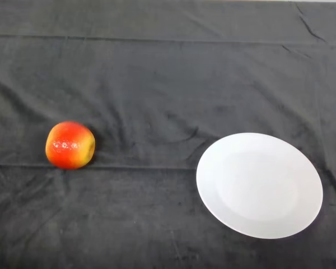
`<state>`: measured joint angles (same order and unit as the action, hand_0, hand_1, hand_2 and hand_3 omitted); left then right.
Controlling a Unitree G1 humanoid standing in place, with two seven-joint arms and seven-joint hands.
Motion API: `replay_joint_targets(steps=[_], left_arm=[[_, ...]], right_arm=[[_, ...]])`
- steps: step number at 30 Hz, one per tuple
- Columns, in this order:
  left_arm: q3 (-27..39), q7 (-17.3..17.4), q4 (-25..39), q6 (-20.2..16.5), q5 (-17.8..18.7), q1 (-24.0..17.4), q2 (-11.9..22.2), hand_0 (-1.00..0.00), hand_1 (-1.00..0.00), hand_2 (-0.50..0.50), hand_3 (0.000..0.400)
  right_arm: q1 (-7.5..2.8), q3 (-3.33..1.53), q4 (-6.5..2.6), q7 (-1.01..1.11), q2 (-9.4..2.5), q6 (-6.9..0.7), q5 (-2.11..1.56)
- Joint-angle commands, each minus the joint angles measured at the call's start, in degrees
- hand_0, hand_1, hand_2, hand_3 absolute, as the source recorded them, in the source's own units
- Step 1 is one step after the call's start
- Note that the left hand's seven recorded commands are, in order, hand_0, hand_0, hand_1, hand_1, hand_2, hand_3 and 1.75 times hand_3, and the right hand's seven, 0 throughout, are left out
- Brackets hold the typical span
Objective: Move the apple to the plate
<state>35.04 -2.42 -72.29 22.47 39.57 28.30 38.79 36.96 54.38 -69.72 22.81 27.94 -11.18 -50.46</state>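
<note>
A red apple with a yellow-green patch (70, 145) rests on the dark cloth at the left of the head view. A round white plate (259, 185) lies flat on the cloth at the lower right, with nothing on it. A wide strip of cloth separates the apple from the plate.
The dark cloth (168, 84) covers the whole table and is creased, with folds running across the back and near the apple.
</note>
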Motion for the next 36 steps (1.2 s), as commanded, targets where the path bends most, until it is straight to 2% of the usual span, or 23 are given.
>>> replay_joint_targets(steps=[1,13,19,36], left_arm=[[1.24,0.79,3.13,-0.72,-1.24,1.44,-0.54,0.0,0.0,0.0,0.0],[-0.69,0.88,3.77,-0.26,-4.31,3.23,-2.39,0.0,0.0,0.0,0.0],[-3.85,1.36,4.49,0.51,-7.52,5.15,-5.29,0.0,0.0,0.0,0.0],[-13.97,7.36,5.99,1.81,-17.73,6.55,-10.71,0.0,0.0,0.0,0.0]], right_arm=[[0.92,0.26,-0.11,0.17,1.14,0.5,-1.0],[0.91,0.25,-0.08,0.16,1.12,0.5,-1.0],[0.89,0.24,-0.04,0.14,1.11,0.49,-1.0],[0.82,0.19,0.17,0.06,1.01,0.48,-0.98]])
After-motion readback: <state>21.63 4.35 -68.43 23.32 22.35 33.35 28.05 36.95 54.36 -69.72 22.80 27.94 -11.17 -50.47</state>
